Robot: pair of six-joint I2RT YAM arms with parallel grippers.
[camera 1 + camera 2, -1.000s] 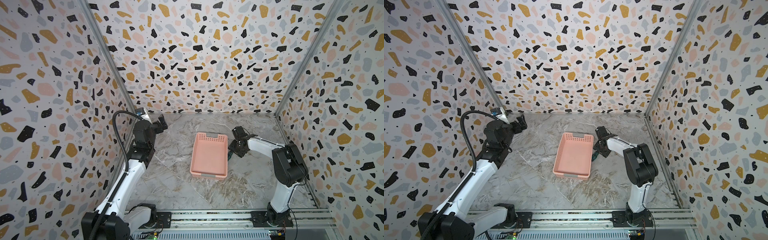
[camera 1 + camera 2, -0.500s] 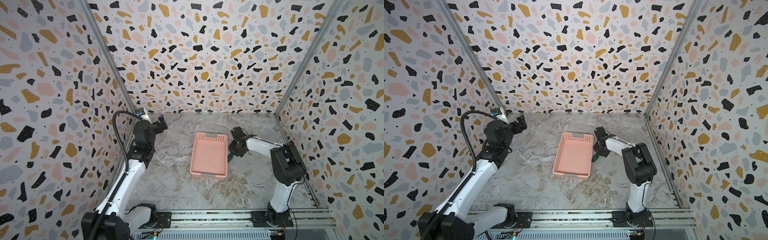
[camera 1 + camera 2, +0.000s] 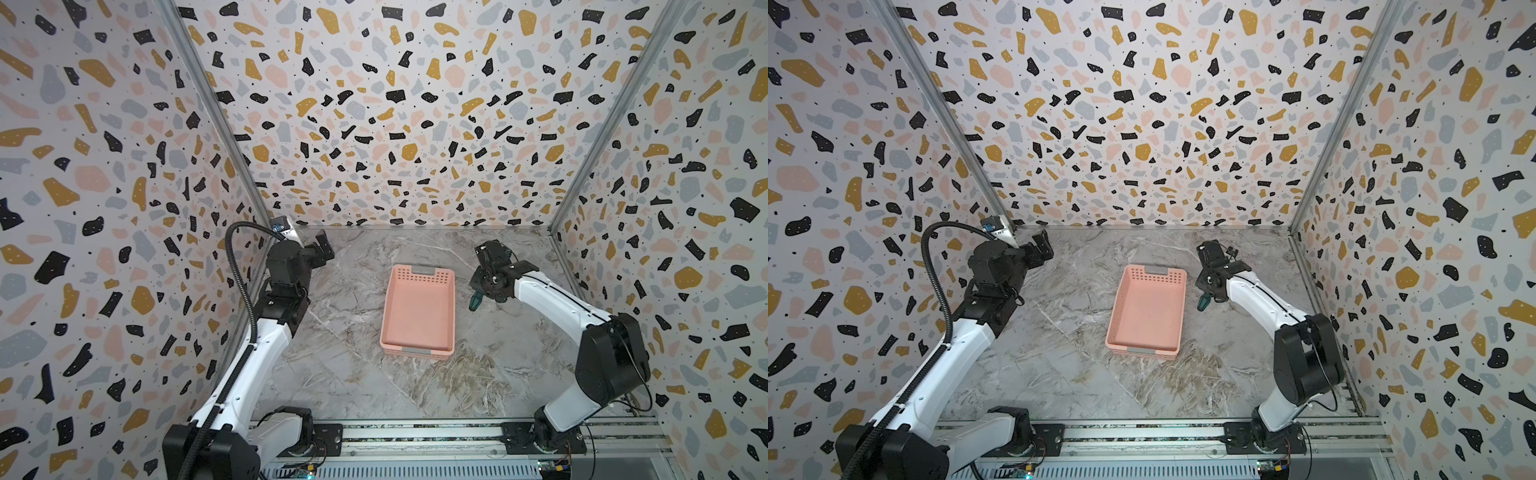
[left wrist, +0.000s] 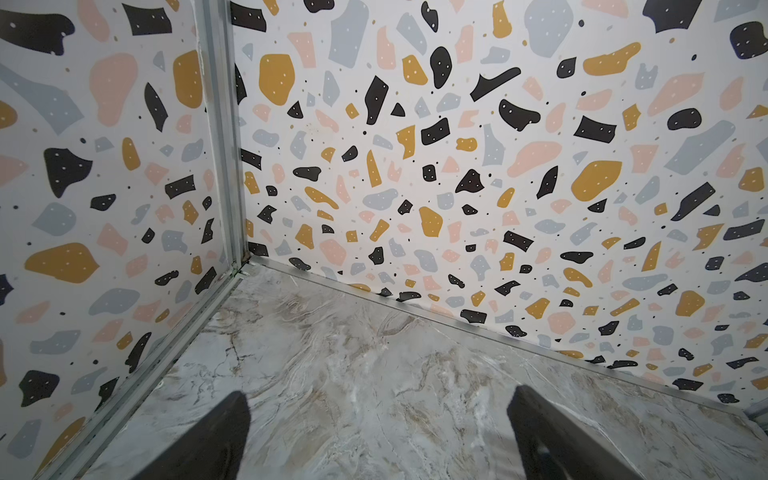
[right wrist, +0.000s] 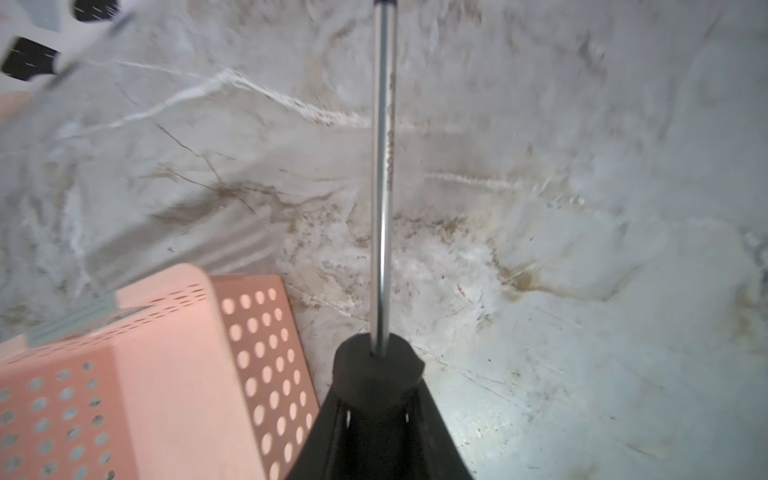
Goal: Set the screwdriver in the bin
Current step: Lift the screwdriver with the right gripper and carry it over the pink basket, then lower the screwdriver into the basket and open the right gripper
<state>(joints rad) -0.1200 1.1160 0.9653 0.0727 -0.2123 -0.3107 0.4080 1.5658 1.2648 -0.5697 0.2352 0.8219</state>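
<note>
Only the right wrist view shows the screwdriver [image 5: 382,187] shaft.

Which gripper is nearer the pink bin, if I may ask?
Right. The right gripper, holding the screwdriver, hangs just beside the bin; the left gripper is far off by the back corner.

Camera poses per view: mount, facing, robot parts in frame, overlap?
Top views: high in front, looking down and back; both arms, left gripper, right gripper, bin.
Left wrist: behind the left gripper, facing the far wall corner; its fingers apart.
Right wrist: behind the right gripper, looking along the screwdriver at the table; fingers shut on it.
Shared: right wrist and both top views show bin and screwdriver.
</note>
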